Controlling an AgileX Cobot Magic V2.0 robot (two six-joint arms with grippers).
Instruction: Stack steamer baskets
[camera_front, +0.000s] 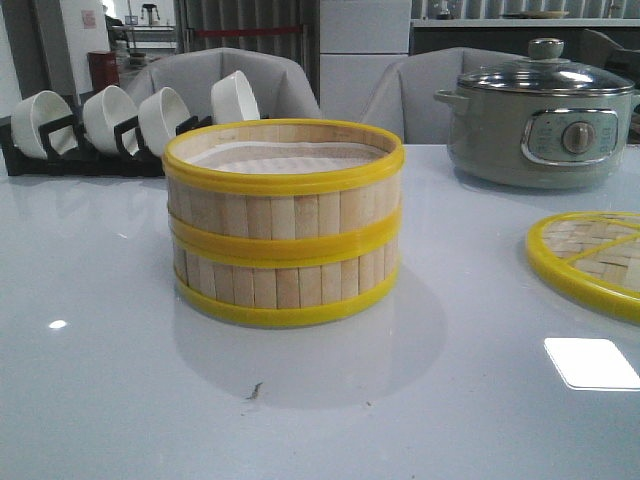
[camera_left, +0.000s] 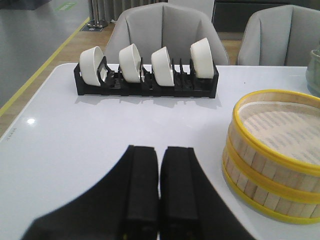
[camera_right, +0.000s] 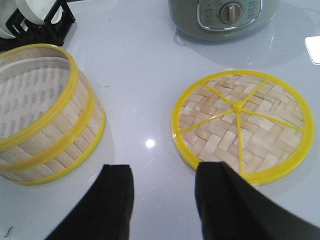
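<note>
On your white counter (camera_front: 120, 400) the two steamer baskets sit stacked, the upper basket (camera_front: 284, 188) resting squarely on the lower basket (camera_front: 284, 285), their yellow rims meeting in one band around the middle, and a white paper liner (camera_left: 282, 131) shows inside the top one. Your left tool (camera_left: 159, 187) has its two black fingers pressed together with nothing between them; the stack stands off to one side of it, near but not touching. Your right tool (camera_right: 165, 200) is spread wide, holding nothing, with bare counter between its fingers; the stack lies beside one finger and the flat woven lid (camera_right: 242, 125) just beside the other, its near rim partly hidden behind that fingertip. Behind the stack you can see a black rack (camera_left: 145, 85) of white bowls (camera_left: 131, 62), and the grey electric pot (camera_front: 540, 125) stands beyond the lid.
</note>
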